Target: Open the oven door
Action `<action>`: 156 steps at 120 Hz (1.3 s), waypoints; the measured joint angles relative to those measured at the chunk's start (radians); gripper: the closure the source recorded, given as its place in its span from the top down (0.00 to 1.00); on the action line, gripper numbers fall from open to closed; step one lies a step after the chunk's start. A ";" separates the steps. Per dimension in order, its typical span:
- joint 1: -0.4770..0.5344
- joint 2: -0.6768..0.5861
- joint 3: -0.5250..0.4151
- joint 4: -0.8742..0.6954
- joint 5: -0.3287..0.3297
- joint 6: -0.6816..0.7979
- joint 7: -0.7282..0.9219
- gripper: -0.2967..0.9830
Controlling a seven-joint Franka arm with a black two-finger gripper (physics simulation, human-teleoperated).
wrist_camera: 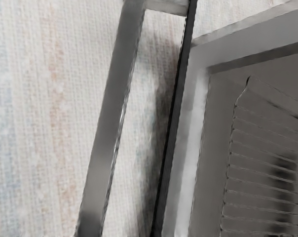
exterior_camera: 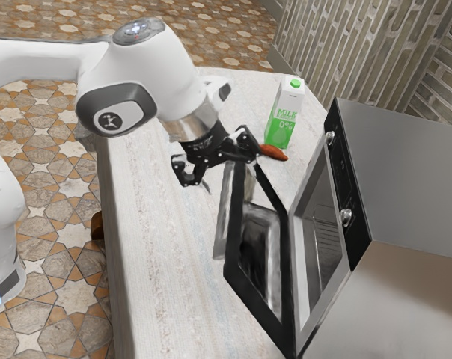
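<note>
The black gripper stands open over the far end of the oven door, its two fingers wide apart. The oven door is partly open, tilted outward from the oven's front with a gap at its upper edge. Its handle is a grey bar along the door's outer side, its far end close under the gripper. In the wrist view the handle runs slantwise beside the thin dark door edge. Whether a finger touches the handle or door, I cannot tell.
The oven body has two knobs on its black panel. A milk carton and an orange-brown item stand and lie beyond the gripper. A wire rack is inside the oven. The pale table extends in front of the door.
</note>
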 joint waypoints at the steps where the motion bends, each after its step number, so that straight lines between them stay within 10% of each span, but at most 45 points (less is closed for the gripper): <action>1: 0.003 -0.010 -0.004 -0.001 -0.005 -0.001 0.000 0.76; 21: 0.019 -0.016 0.005 0.042 -0.039 -0.041 0.007 0.77; 52: -0.324 0.454 0.543 0.597 0.289 -0.506 -0.248 0.77; 156: -0.400 0.540 0.558 0.672 0.359 -0.818 -0.748 0.77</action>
